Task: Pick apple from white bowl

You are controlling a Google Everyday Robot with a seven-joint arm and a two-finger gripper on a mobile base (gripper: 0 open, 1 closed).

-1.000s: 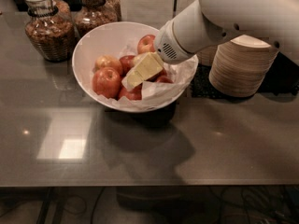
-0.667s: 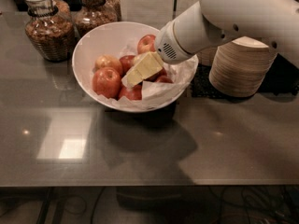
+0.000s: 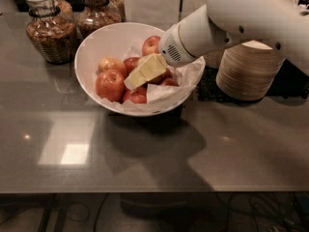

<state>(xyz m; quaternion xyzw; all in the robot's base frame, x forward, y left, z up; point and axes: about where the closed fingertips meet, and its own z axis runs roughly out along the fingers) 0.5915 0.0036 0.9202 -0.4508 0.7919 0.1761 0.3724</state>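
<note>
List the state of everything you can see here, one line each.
gripper, down inside the white bowl, just right of the apple.
apple, lying in the bowl, not lifted.
white bowl, upright, paper-lined, holding several apples.
left glass jar, lid on, nearly full.
beige bowls, stacked.

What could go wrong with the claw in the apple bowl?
The claw sits low among the red apples in the white bowl, so it might grab a wrong one instead of the pale apple beside it. It could also snag the crumpled paper or shove the bowl.
</note>
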